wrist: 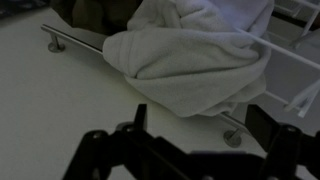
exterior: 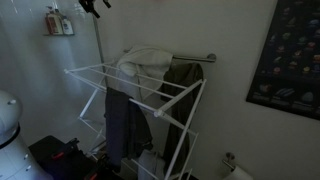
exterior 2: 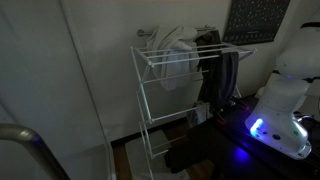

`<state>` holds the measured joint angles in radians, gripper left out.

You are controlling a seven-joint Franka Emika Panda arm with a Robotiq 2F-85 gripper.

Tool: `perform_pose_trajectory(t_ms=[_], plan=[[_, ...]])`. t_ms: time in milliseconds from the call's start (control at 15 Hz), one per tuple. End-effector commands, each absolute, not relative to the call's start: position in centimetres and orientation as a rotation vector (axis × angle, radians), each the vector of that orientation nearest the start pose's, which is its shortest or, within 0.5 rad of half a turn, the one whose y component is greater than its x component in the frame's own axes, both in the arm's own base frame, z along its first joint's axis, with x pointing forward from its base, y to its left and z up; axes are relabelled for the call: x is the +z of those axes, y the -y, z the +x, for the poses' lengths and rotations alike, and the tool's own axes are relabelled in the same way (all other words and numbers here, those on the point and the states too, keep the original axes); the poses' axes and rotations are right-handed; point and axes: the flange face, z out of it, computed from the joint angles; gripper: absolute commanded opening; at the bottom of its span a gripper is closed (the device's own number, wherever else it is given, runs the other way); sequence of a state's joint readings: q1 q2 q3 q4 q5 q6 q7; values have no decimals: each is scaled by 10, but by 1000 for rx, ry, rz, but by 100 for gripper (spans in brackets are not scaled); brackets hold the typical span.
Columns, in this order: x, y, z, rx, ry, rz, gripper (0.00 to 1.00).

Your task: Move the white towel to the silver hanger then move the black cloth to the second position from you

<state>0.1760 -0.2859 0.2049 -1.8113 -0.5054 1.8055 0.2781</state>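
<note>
The white towel (wrist: 190, 55) lies bunched over the silver hanger (wrist: 75, 42), a thin rod on the wall, and covers its middle; one end mount (wrist: 233, 136) shows below it. In both exterior views the towel (exterior: 143, 62) (exterior 2: 178, 58) sits at the top of the rack by the rod (exterior: 197, 57). The black cloth (exterior: 120, 118) hangs long from a front rail. My gripper (wrist: 200, 130) is open and empty, and shows at the top edge in an exterior view (exterior: 96, 5).
A white wire drying rack (exterior: 90, 72) (exterior 2: 145, 85) stands against the wall. A dark olive cloth (exterior: 184, 85) hangs on it beside the towel. A dark poster (exterior: 290, 50) hangs on the wall. The robot base (exterior 2: 285, 95) stands close to the rack.
</note>
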Motion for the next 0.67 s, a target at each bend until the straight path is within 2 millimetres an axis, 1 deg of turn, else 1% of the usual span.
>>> perform_pose_trajectory(t_ms=[0, 133, 267, 467, 600], plan=[[675, -150, 420, -600, 239, -3537, 100], [659, -142, 401, -459, 207, -3567, 100], [639, -132, 385, -305, 169, -3580, 100], [597, -106, 361, -45, 75, -3582, 100], [571, -87, 346, 88, -18, -3577, 100]])
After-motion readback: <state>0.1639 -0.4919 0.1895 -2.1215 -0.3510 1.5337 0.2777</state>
